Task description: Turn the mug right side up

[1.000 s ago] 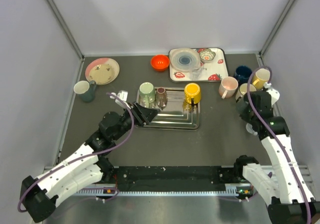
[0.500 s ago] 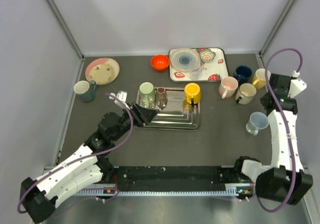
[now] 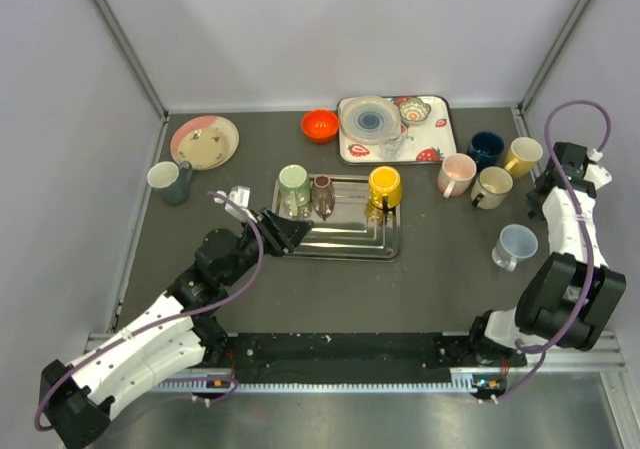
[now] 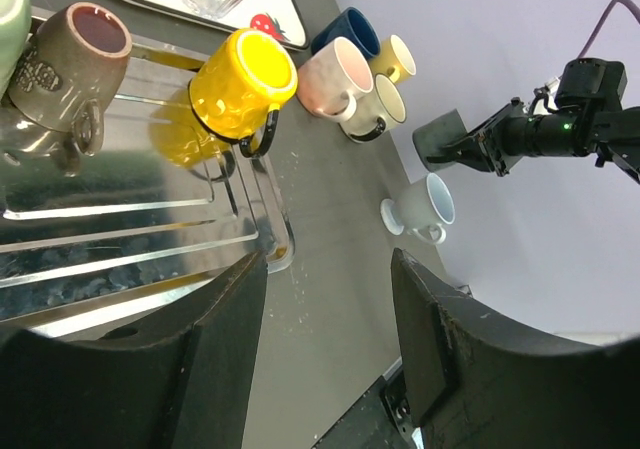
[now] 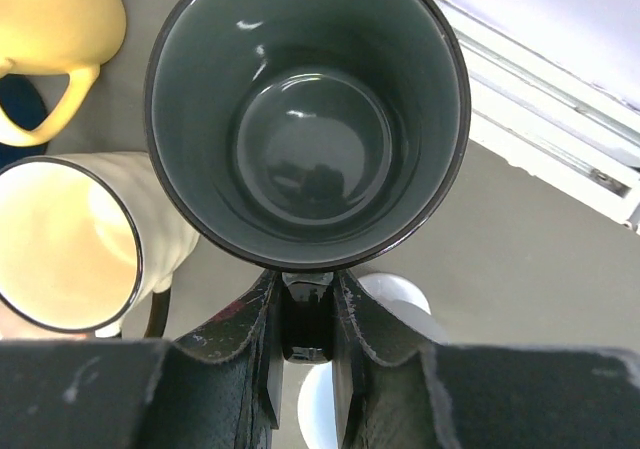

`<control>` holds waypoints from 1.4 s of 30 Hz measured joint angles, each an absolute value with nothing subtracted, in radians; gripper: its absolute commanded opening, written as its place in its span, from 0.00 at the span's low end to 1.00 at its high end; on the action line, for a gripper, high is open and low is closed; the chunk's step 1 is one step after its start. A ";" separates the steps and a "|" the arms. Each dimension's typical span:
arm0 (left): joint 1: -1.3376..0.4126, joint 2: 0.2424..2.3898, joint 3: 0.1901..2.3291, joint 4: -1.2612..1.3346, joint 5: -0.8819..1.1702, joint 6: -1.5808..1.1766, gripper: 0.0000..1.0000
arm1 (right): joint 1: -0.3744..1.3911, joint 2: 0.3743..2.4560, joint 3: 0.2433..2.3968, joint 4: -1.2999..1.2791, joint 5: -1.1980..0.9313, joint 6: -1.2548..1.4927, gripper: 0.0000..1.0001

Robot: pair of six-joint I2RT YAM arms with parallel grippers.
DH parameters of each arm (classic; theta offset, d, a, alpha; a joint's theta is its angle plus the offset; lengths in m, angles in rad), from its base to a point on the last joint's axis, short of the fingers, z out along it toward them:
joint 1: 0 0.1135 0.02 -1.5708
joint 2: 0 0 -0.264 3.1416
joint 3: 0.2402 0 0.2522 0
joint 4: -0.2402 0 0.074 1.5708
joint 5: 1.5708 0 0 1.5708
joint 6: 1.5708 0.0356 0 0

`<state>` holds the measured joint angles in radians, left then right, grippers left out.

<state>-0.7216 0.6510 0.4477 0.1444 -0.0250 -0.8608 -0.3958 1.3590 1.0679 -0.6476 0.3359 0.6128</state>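
Overhead, dark grey tabletop between pale lilac walls.

Table: dark grey matte top; fine white specks show near its front in the left wrist view.

Enclosure: back wall, left wall and right wall are plain, pale lavender-grey panels.

Frame: left post and right post, both bare aluminium, slant from the top corners down to the table's rear corners. A silver strip lines the table's left edge.

Front: a black rail spans the near edge, with a brushed metal ledge below it.

Light: even and diffuse from above; shadows are soft and short.
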 measured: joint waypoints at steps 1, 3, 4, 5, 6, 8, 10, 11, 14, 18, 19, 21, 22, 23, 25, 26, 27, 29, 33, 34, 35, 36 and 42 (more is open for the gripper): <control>-0.722 0.653 0.447 0.140 -0.028 -0.861 0.58 | -0.395 1.376 1.068 -0.636 0.328 0.612 0.00; -0.722 0.657 0.447 0.135 -0.032 -0.861 0.57 | -0.396 1.405 1.068 -0.616 0.314 0.611 0.00; -0.722 0.662 0.447 0.133 -0.034 -0.861 0.57 | -0.396 1.418 1.068 -0.607 0.308 0.609 0.00; -0.722 0.666 0.447 0.129 -0.036 -0.861 0.57 | -0.396 1.430 1.068 -0.597 0.301 0.606 0.00; -0.722 0.669 0.447 0.126 -0.038 -0.861 0.57 | -0.396 1.440 1.068 -0.586 0.295 0.603 0.00; -0.722 0.673 0.447 0.122 -0.043 -0.861 0.57 | -0.395 1.460 1.068 -0.563 0.287 0.599 0.00; -0.722 0.678 0.447 0.119 -0.044 -0.861 0.57 | -0.395 1.475 1.068 -0.546 0.284 0.592 0.00; -0.722 0.681 0.447 0.119 -0.045 -0.862 0.57 | -0.396 1.481 1.067 -0.538 0.284 0.587 0.00; -0.722 0.698 0.447 0.118 -0.046 -0.863 0.57 | -0.396 1.497 1.065 -0.516 0.281 0.575 0.00; -0.722 0.720 0.447 0.119 -0.046 -0.869 0.57 | -0.395 1.521 1.058 -0.496 0.276 0.559 0.00; -0.722 0.725 0.447 0.118 -0.046 -0.870 0.57 | -0.395 1.526 1.054 -0.492 0.276 0.554 0.00; -0.722 0.732 0.447 0.118 -0.045 -0.872 0.57 | -0.393 1.536 1.050 -0.493 0.275 0.546 0.00; -0.722 0.733 0.447 0.118 -0.044 -0.873 0.57 | -0.390 1.538 1.046 -0.490 0.275 0.542 0.00; -0.722 0.735 0.447 0.118 -0.043 -0.874 0.57 | -0.388 1.541 1.045 -0.492 0.276 0.541 0.00; -0.722 0.737 0.447 0.117 -0.042 -0.878 0.57 | -0.386 1.542 1.042 -0.485 0.277 0.536 0.00; -0.722 0.738 0.447 0.117 -0.042 -0.880 0.57 | -0.384 1.542 1.041 -0.485 0.277 0.533 0.00; -0.722 0.738 0.446 0.117 -0.042 -0.882 0.57 | -0.383 1.542 1.041 -0.484 0.278 0.532 0.01; -0.722 0.738 0.444 0.117 -0.042 -0.885 0.58 | -0.381 1.543 1.040 -0.482 0.279 0.529 0.12; -0.722 0.738 0.437 0.117 -0.038 -0.889 0.58 | -0.381 1.543 1.032 -0.476 0.279 0.524 0.30; -0.721 0.738 0.437 0.115 -0.037 -0.889 0.59 | -0.381 1.543 1.028 -0.472 0.279 0.525 0.35; -0.722 0.738 0.436 0.113 -0.034 -0.889 0.59 | -0.380 1.542 1.024 -0.476 0.278 0.525 0.37; -0.722 0.738 0.436 0.112 -0.031 -0.890 0.59 | -0.379 1.542 1.020 -0.477 0.277 0.525 0.40; -0.722 0.730 0.434 0.104 -0.016 -0.891 0.61 | -0.375 1.511 1.008 -0.486 0.278 0.526 0.52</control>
